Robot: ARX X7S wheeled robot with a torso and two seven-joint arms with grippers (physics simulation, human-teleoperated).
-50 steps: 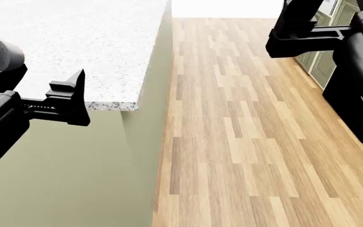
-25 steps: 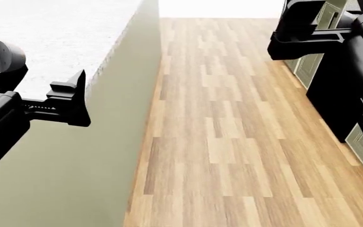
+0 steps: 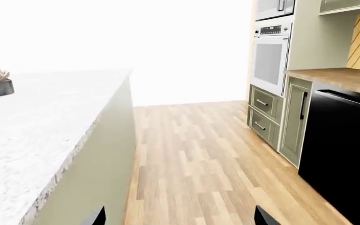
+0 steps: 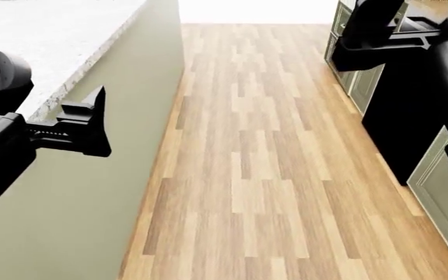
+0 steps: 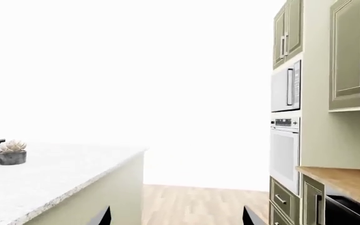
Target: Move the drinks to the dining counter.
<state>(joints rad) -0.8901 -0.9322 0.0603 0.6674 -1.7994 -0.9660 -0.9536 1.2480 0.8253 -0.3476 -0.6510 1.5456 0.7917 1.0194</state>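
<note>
my left gripper (image 4: 91,122) spread, empty. right gripper (image 5: 175,216) spread, empty. dining counter (image 4: 45,35) at my left, wood floor (image 4: 263,151) ahead.

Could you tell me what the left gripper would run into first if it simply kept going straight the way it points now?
Nothing close: the left gripper points down the wood floor aisle between the dining counter and the cabinets. The way looks free up to the bright far end, though depth is unclear.

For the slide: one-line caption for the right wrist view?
Open right gripper faces the blank far wall; speckled dining counter at left bearing a potted succulent; wall oven beyond; no drinks visible.
</note>
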